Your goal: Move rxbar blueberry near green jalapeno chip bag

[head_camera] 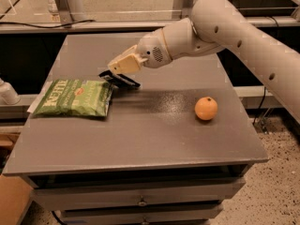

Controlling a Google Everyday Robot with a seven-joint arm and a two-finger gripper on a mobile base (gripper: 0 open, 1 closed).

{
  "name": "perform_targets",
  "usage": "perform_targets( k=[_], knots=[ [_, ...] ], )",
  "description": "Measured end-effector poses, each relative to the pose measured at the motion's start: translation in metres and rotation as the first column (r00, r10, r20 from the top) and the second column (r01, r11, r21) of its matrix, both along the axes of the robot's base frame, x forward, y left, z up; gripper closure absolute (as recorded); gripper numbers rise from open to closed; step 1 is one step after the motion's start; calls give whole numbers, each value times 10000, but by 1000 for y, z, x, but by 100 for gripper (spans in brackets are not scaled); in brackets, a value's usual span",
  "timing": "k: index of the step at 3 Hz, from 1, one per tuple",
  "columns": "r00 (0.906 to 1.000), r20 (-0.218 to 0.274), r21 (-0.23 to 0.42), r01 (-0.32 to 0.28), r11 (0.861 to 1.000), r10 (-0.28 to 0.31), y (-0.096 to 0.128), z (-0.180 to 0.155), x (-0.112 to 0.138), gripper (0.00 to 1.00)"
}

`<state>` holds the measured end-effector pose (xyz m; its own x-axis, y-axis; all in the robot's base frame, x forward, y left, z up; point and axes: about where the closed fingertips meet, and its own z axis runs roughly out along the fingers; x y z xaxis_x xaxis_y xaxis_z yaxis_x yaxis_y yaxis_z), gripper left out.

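The green jalapeno chip bag [75,98] lies flat at the left of the grey table [140,139]. My gripper [117,77] reaches in from the right on the white arm, just off the bag's upper right corner and low over the table. It is opening at the rxbar blueberry [123,81], a small dark flat bar that shows under the pale gripper housing. The bar sits right beside the bag's right edge, at or just above the tabletop.
An orange [206,108] sits on the right of the table, well apart from the gripper. A white object [7,93] stands off the table's left edge. Drawers run under the front edge. A metal frame stands behind the table.
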<state>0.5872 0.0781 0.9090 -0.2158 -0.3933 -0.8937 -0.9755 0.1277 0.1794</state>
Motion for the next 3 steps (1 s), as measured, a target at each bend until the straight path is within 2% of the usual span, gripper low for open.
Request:
perform_targets(
  k=[2, 3],
  knots=[
    [9999, -60, 49, -161, 9999, 161, 0, -1, 0, 12],
    [9998, 1, 35, -208, 9998, 208, 0, 2, 4, 0]
  ],
)
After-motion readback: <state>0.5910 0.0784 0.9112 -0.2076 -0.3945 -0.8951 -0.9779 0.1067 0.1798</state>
